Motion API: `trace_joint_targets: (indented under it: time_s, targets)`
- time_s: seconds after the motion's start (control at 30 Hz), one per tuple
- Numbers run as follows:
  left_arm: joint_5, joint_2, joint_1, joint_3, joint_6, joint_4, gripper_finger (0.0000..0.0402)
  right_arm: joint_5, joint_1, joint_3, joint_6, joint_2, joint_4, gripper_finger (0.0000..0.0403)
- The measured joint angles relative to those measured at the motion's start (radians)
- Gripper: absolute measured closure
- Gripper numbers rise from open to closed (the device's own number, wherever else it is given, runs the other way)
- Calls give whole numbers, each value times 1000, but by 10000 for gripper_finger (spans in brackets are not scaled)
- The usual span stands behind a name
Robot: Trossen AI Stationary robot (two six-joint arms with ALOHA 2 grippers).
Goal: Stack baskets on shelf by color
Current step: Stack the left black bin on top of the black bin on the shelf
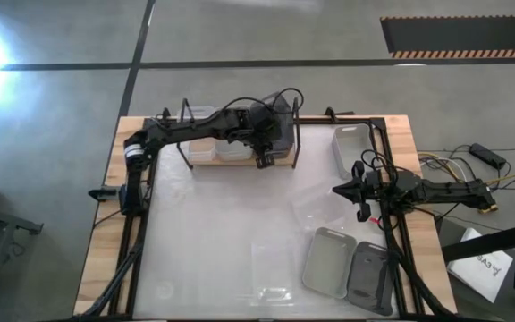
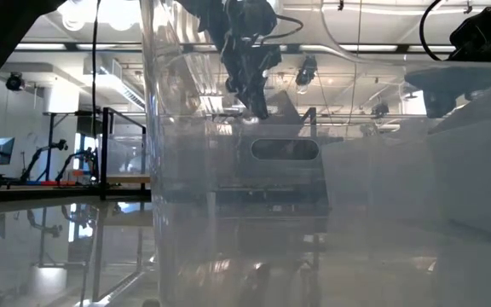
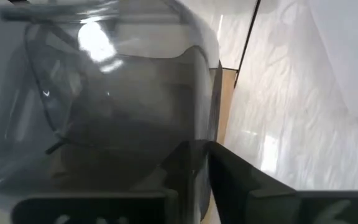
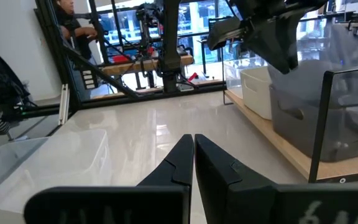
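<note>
Clamping the rim of the dark grey basket (image 1: 278, 134) on the shelf's (image 1: 206, 154) right end with the left gripper (image 1: 264, 154), beside pale baskets, and idling right of that shelf with the right gripper (image 1: 351, 190) pressed closed, empty.

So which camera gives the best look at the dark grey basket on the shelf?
The right wrist view: the dark grey basket shows side-on upon the shelf. The high view has the left hand partly covering it, the left wrist view looks into it from too close, and the low view blurs it.
</note>
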Motion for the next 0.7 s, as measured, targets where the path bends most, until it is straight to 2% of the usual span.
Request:
trace_joint_targets:
  time_s: [0.17,0.3,0.47,0.7]
  targets:
    - [1,0,-2,0,1,-1,313,0,0,0,0,0,0,394]
    - [3,-2,-5,34,1,-57,293,0,0,0,0,0,0,394]
    - [4,-9,-13,59,-1,-50,288,0,0,0,0,0,0,394]
    - [-32,9,-21,5,57,3,292,0,0,0,0,0,0,394]
